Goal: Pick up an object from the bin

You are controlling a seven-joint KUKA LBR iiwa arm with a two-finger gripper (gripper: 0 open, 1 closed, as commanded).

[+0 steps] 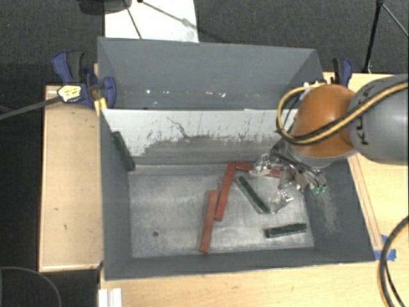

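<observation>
My gripper (283, 185) hangs low over the right part of the bin floor, below the arm's orange cover. Just to its left lies a dark green stick (252, 194), set diagonally and close to the gripper's metal parts. A second dark green stick (285, 231) lies flat in front of the gripper, near the bin's front right corner. A long red-brown stick lies by the back wall, partly hidden behind the gripper. I cannot make out anything held.
Two long red-brown sticks (223, 192) (207, 223) lie side by side, partly overlapping, in the middle of the floor. Another dark green stick (121, 151) leans on the left wall. The arm comes in over the right rim.
</observation>
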